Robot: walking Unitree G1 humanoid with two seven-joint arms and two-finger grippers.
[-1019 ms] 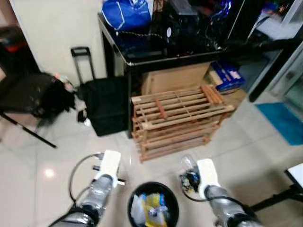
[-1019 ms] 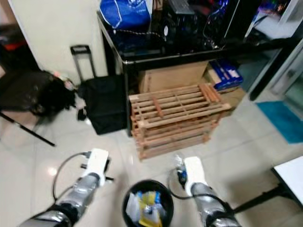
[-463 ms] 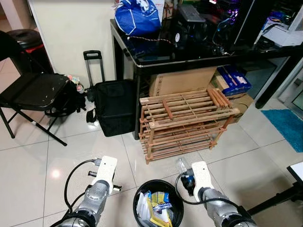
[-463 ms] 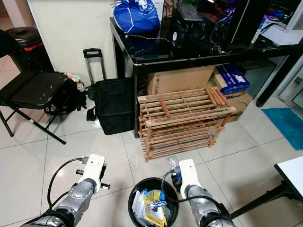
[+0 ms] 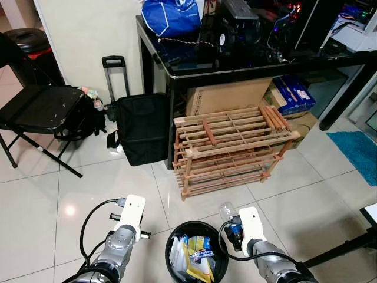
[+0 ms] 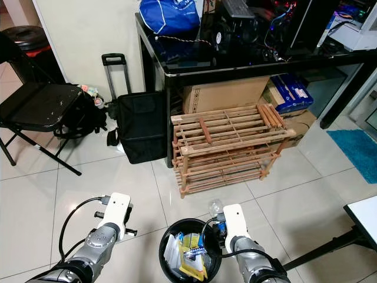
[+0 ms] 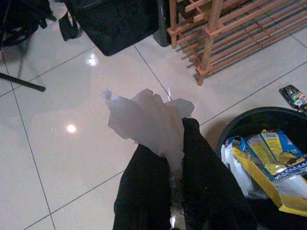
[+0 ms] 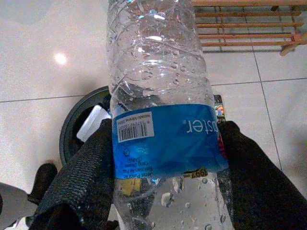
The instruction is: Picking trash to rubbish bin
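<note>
White tiled floor – wooden rack, black desk

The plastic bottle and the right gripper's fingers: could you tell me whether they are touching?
Touching. The right wrist view shows the black fingers pressed against both sides of the plastic bottle at its blue label.

The camera steadied; bin edged slightly closer.

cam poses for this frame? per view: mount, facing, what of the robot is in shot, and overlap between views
Left eye view: head, looking down and forward at the tiled floor, wooden rack and black bin; both silver arms in shot.
Right eye view: same head rig, same scene.
Left wrist view: along the left claw, shut on crumpled paper.
Right wrist view: along the right claw, shut on a clear bottle.
Shared: bin and rack appear in all four.
</note>
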